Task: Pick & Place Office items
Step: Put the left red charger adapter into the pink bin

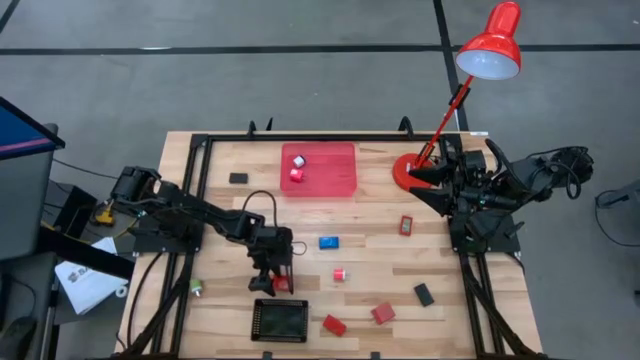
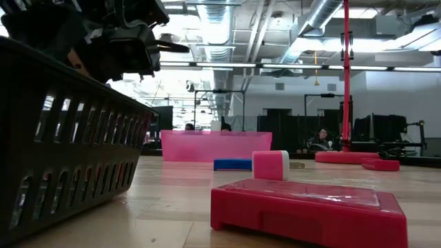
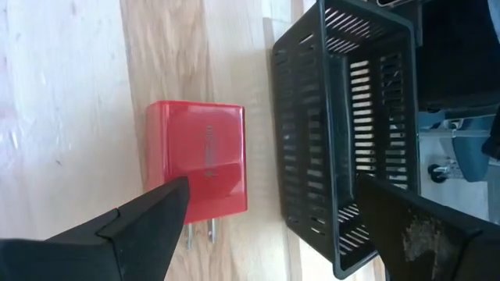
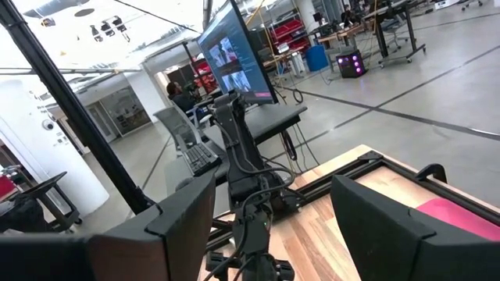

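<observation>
Two pieces lie in pink translucent tray [image 1: 340, 180]; black slatted basket [image 1: 280, 320] looks empty. Your left gripper [image 3: 266, 222], jaws apart, hovers over red plug-in block [image 3: 199, 168]. Right gripper [image 4: 273, 215] parked, open. About nine items left.

- My table [image 1: 370, 215] is pale wood planks inside a black frame.
- At its far edge lies a pink tray [image 1: 335, 172], with the red lamp base [image 1: 408, 172] beside it.
- A black basket [image 1: 280, 320] sits at the near edge, and a red plug block [image 1: 281, 284] lies just beyond it.
- Scattered loose: a blue block [image 1: 328, 242], a small red cube [image 1: 340, 274], two red blocks [image 1: 334, 324] [image 1: 383, 314], two black rectangles [image 1: 238, 178] [image 1: 424, 294], a red-and-white piece [image 1: 406, 225] and a tiny green bit [image 1: 198, 288].
</observation>
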Robot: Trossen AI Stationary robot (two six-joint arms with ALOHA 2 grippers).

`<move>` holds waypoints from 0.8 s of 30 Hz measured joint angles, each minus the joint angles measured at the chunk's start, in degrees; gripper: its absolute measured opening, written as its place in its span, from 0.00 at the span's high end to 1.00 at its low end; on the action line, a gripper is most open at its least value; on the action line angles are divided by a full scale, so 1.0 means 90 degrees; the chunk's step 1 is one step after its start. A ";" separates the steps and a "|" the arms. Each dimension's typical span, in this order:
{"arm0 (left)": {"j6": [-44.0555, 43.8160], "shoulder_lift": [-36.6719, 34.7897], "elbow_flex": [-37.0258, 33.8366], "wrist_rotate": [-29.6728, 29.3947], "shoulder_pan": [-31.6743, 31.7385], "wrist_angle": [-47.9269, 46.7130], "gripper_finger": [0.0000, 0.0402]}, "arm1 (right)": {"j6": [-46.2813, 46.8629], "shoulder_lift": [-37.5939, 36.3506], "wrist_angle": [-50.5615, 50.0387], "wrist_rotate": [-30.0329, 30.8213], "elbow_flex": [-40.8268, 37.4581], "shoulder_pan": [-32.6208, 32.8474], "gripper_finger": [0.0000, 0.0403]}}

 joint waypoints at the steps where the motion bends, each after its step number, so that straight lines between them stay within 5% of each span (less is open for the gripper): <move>1: -0.0005 -0.0004 -0.0018 -0.0004 0.0000 0.0025 0.11 | 0.0000 0.0000 0.0000 0.0000 0.0000 0.0000 0.38; 24: -0.0190 0.0014 -0.0053 -0.0974 0.0903 0.0021 0.11 | 0.0000 0.0000 0.0000 -0.0002 0.0000 0.0000 0.38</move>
